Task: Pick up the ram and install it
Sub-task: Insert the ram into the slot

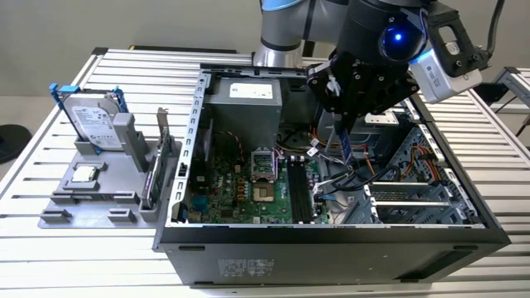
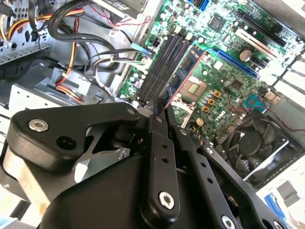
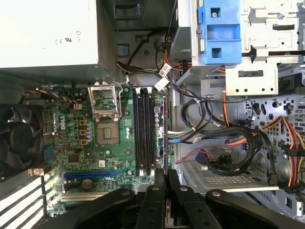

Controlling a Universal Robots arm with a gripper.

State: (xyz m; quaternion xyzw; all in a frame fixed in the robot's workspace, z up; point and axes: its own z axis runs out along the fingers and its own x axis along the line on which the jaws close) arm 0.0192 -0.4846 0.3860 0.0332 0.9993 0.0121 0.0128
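Hanging from the fingers (image 3: 156, 185), the ram (image 1: 344, 141) looks thin and dark.

The motherboard (image 3: 125, 143) is green, its memory slots (image 3: 144, 133) black; the drive caddy (image 3: 219, 33) is blue, the gripper (image 3: 166, 175) black, the ram (image 1: 339, 139) dark.

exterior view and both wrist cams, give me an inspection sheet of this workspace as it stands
surface: slatted metal table carrying the open computer case and a grey parts tray
job's things: the ram hangs upright in the gripper above the motherboard; the memory slots look empty
clutter: hard drive and upright card standing on the tray
grippers: gripper shut on the ram, over the case
cables: bundled wires inside the case, beside the motherboard
surroundings: another slatted table at the exterior view's right
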